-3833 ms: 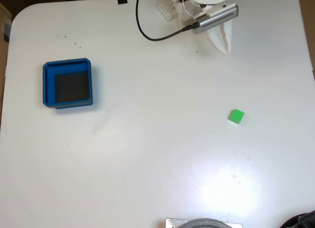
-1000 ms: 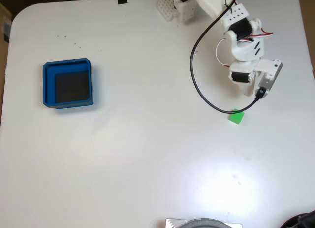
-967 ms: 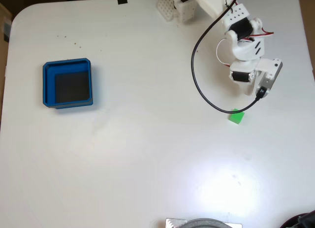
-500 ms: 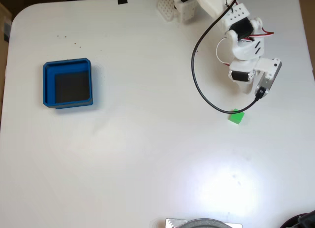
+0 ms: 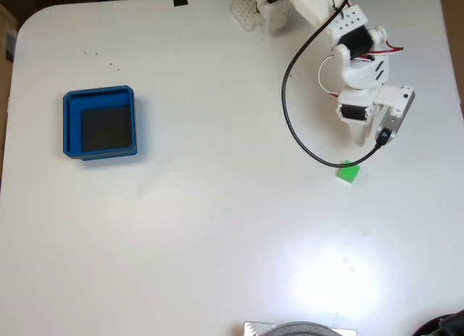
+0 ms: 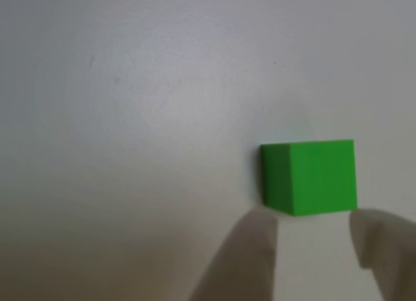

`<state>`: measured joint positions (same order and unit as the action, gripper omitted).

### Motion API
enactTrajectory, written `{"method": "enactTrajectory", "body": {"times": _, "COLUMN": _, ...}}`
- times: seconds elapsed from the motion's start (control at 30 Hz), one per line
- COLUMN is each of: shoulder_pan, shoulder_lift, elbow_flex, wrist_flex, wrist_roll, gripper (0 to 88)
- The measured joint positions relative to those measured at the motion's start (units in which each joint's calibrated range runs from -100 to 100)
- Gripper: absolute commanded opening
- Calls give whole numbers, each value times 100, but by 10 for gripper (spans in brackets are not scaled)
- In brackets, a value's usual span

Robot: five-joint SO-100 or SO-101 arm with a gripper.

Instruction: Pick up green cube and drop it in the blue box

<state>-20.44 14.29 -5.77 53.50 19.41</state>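
Observation:
The green cube (image 5: 348, 173) rests on the white table at the right of the fixed view. My white arm reaches down from the top edge, and my gripper (image 5: 360, 141) hangs just above and right of the cube. In the other view the green cube (image 6: 311, 177) sits right beyond my gripper (image 6: 311, 222), whose two pale fingertips (image 6: 250, 239) stand apart with the cube's near face facing the gap between them; they do not touch it. The gripper is open. Far off at the left lies the blue box (image 5: 71, 125) with its dark floor bare.
A black cable (image 5: 290, 125) loops from the arm down to the wrist, its low end almost touching the cube. The arm's white base (image 5: 255, 13) stands at the top edge. A grey round object (image 5: 299, 329) pokes in at the bottom edge.
Since 3.8 s ago the arm has unfolded from the top edge and come down over the cube. Over the last second it has barely shifted. Cube and box have not moved.

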Motion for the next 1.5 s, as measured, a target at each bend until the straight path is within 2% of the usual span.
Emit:
{"method": "enactTrajectory", "body": {"times": 0.57, "shoulder_pan": 92, "shoulder_lift": 1479, "elbow_flex": -1477, "wrist_flex": 8, "wrist_roll": 5, "gripper": 148}}
{"method": "enactTrajectory", "body": {"times": 1.2, "shoulder_pan": 242, "shoulder_lift": 1504, "elbow_flex": -1566, "wrist_flex": 41, "wrist_roll": 5, "gripper": 207}}
{"method": "enactTrajectory", "body": {"times": 1.5, "shoulder_pan": 242, "shoulder_lift": 1504, "elbow_flex": -1566, "wrist_flex": 530, "wrist_roll": 5, "gripper": 252}}
